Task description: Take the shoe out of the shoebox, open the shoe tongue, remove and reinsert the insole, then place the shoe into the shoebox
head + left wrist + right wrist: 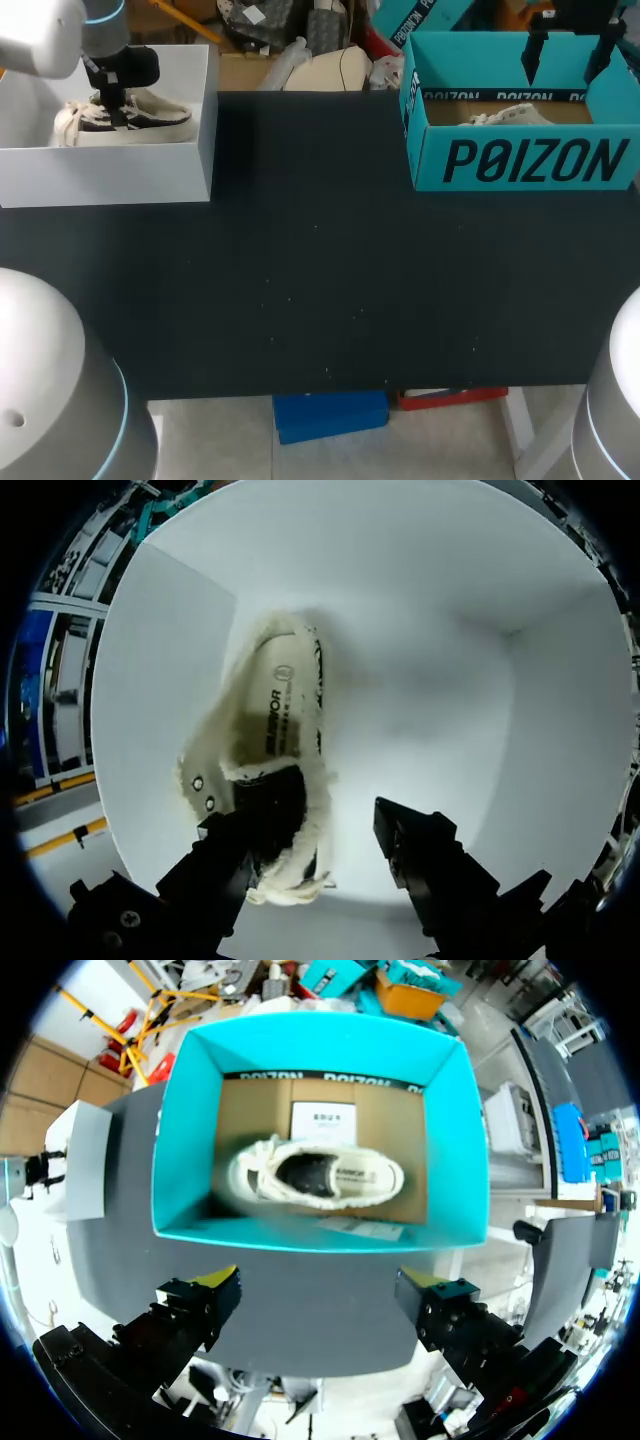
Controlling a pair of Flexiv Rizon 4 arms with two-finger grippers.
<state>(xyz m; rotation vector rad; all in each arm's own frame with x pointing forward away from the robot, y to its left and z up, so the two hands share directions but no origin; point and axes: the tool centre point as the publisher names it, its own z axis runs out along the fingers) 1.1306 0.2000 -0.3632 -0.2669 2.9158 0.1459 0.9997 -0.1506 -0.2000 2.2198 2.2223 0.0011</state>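
Left gripper (118,95) is down inside the white box (110,175) at the table's (320,290) far left corner. A cream shoe (150,120) with dark side stripes lies in that box, sole down. In the left wrist view the left gripper (310,825) has its fingers spread. One finger (215,865) sits over the collar of the cream shoe (280,720), contact unclear. The other finger is apart from the shoe, over the bare floor of the white box (430,630). The shoe lies near one side wall, opening up, insole visible.

Right gripper (570,50) hangs above the teal shoebox (530,160) at the far right of the table. A second shoe (510,115) is inside, only partly seen from the head view. In the right wrist view the right gripper (318,1282) has its fingers wide apart and holds nothing, above the table (310,1310) just short of the teal shoebox (300,1035). The second shoe (320,1172) lies sole down on the brown box floor, opening up, with a white card (322,1120) just behind it.
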